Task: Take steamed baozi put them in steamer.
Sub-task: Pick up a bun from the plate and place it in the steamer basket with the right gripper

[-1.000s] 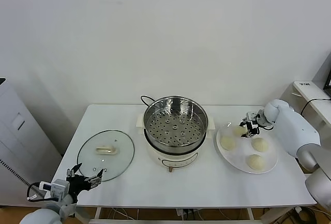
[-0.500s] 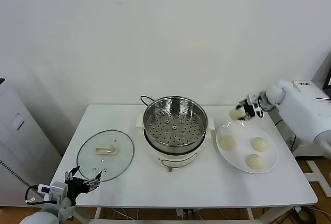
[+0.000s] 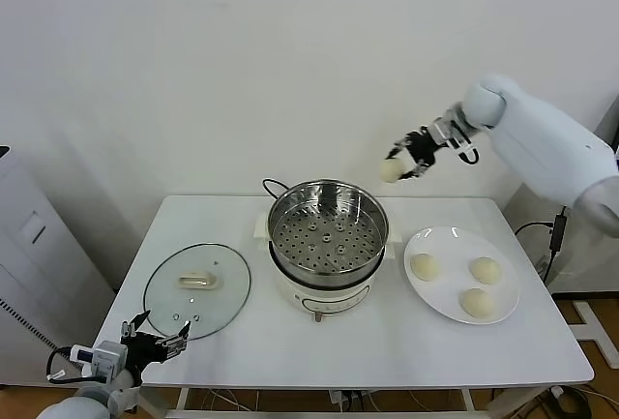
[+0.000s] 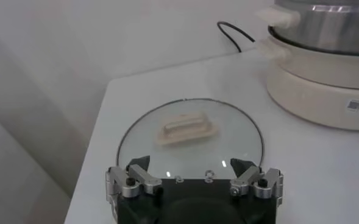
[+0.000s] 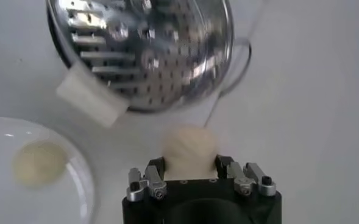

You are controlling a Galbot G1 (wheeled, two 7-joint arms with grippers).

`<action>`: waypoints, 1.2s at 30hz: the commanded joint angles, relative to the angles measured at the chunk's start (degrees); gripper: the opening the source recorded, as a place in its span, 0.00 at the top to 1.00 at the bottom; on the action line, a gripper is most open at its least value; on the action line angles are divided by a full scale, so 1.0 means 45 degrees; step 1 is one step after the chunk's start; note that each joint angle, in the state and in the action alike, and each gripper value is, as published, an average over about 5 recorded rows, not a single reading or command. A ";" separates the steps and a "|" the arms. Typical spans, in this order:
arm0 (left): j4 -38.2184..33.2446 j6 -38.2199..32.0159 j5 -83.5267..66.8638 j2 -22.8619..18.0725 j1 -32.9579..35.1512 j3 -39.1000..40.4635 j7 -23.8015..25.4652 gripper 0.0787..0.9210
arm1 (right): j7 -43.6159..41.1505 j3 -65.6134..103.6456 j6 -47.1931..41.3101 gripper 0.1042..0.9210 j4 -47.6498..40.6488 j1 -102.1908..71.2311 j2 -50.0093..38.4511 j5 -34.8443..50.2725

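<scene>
Cream-white baozi [image 3: 391, 170] sat clamped in the right gripper [image 3: 404, 162], high at the steamer's [image 3: 328, 228] two o'clock, left gripper [image 3: 155, 335] parked wide open.

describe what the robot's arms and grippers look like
The right arm has a smooth, rounded, glossy white shell that narrows to a black wrist. Both the right gripper and the left gripper are black-bodied, with silver metal finger brackets fixed by small screws and dark fingertips. A black cable and a small white block sit behind the left gripper.
</scene>
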 commanded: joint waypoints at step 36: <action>0.0049 -0.0027 0.0008 -0.0087 -0.0071 0.0051 -0.0016 0.12 | 0.1159 0.1734 0.2204 0.48 0.0930 -0.2912 0.2231 -0.7187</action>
